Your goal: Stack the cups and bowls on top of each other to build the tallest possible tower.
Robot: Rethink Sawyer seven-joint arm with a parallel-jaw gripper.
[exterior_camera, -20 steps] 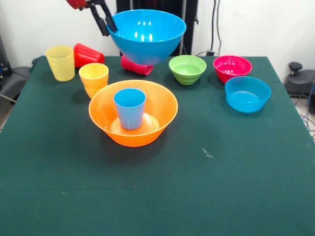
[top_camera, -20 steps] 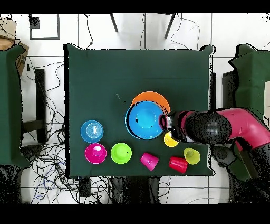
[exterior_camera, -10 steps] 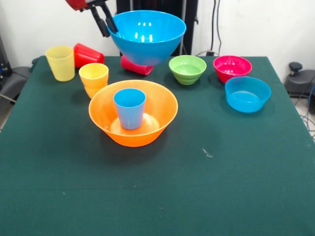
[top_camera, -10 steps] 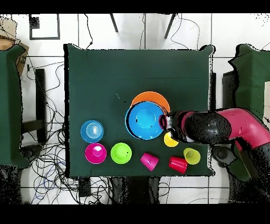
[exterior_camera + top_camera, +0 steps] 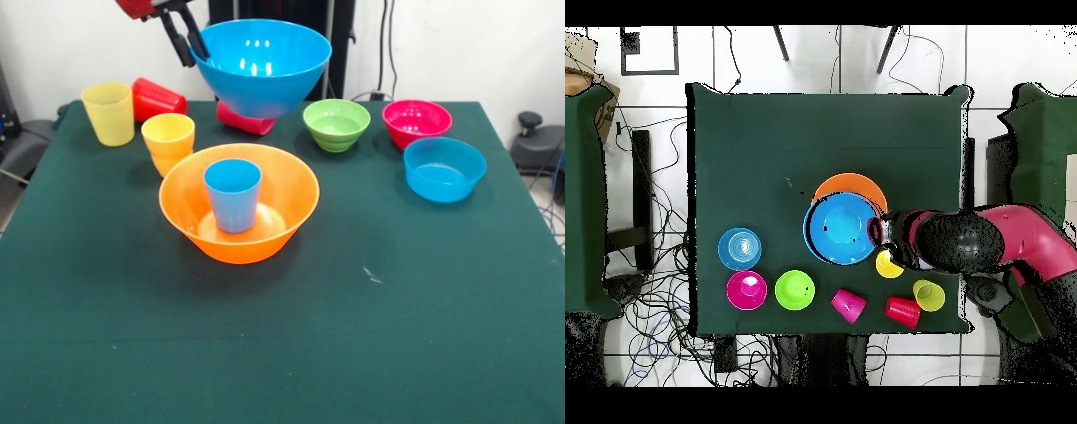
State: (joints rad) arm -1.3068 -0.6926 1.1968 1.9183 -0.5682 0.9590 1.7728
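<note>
My gripper (image 5: 192, 51) is shut on the left rim of the large blue bowl (image 5: 261, 65) and holds it in the air, behind and above the large orange bowl (image 5: 238, 212). A light blue cup (image 5: 233, 194) stands upright inside the orange bowl. In the overhead view the blue bowl (image 5: 840, 228) covers most of the orange bowl (image 5: 855, 183), with my gripper (image 5: 876, 232) at its right rim. The orange cup (image 5: 169, 143), yellow cup (image 5: 109, 112), lying red cup (image 5: 159, 98) and lying pink cup (image 5: 244, 119) are at the back left.
The green bowl (image 5: 336, 124), magenta bowl (image 5: 417, 122) and small blue bowl (image 5: 444, 168) stand at the back right. The green table (image 5: 353, 336) stretches bare toward the camera. My red and black arm (image 5: 985, 240) reaches in from the right in the overhead view.
The large blue bowl has shifted very slightly in my grip; otherwise nothing has visibly moved.
</note>
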